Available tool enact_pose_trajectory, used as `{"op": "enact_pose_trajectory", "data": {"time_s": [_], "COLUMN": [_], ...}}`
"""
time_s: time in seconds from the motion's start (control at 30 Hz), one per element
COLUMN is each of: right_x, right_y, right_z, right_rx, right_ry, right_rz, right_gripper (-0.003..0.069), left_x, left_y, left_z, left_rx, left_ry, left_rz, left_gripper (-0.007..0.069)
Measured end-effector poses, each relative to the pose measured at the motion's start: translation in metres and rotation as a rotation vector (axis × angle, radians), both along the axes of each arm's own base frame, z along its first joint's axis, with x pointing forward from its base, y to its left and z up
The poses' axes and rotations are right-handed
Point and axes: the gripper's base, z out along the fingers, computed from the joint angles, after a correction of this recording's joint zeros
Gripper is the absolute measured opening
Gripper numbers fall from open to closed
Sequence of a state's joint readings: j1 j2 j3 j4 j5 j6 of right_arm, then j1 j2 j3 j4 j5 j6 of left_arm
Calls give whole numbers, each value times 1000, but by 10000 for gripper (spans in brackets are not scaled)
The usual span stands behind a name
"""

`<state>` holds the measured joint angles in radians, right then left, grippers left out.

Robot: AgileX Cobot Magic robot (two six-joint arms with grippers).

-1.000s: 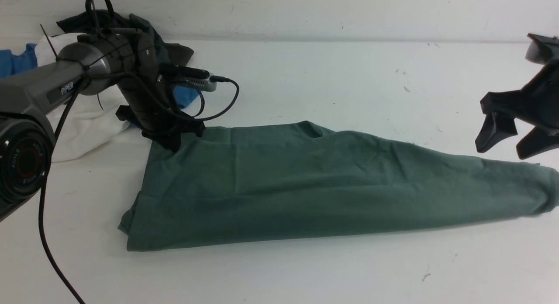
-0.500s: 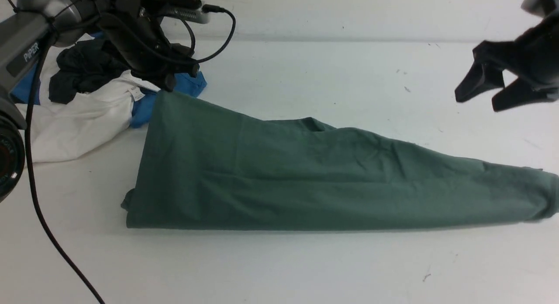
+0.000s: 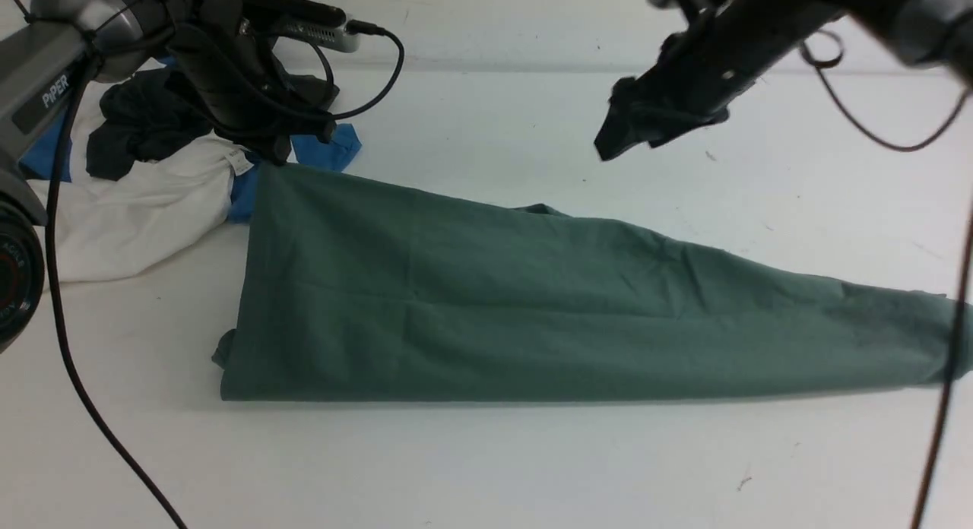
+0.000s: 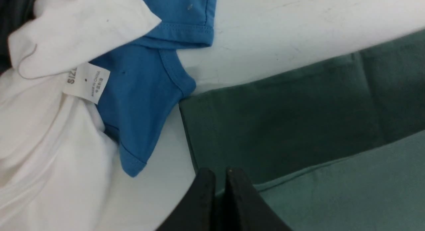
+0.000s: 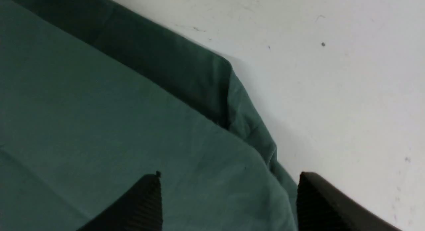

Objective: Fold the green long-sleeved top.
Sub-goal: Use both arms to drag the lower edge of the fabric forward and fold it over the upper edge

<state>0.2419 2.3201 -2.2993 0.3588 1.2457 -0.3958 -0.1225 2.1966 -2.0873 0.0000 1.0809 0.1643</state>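
The long-sleeved top [image 3: 532, 308] lies across the table [image 3: 486, 468], a garment pile [image 3: 144, 202] seemingly touching its far-left corner.

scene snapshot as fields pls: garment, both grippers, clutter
garment: green long-sleeved top, folded lengthwise on the white table, far-left corner lifted
left: left gripper shut on that corner
right: right gripper open, empty, over the top's far edge
clutter: white shirt, blue garment, dark garment piled far left

Front cam looks forward over most of the green long-sleeved top [image 3: 532, 308] from a way back; both wrist cams look down close on its far edge.
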Motion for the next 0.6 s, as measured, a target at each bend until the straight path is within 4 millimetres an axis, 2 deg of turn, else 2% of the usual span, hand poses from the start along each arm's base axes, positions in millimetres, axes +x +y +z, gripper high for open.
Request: {"op": "enact_pose_trajectory", "data": {"time_s": [0.13, 0.27, 0.6], "right_x": [23, 30, 31], "right_y": [7, 8, 10], "right_z": [-43, -67, -74], "right_rx": [-58, -73, -52], "right_ry": [10, 38, 61], "right_rz": [-11, -16, -27], "right_gripper": [505, 506, 506], "left_x": [0, 0, 0], "left_y": [0, 1, 1], "left_z": [0, 0, 0], "left_rx": [5, 7, 10], "left_ry": [-1, -1, -1], "left_rz": [0, 0, -3], "left_gripper": [13, 13, 13]}}
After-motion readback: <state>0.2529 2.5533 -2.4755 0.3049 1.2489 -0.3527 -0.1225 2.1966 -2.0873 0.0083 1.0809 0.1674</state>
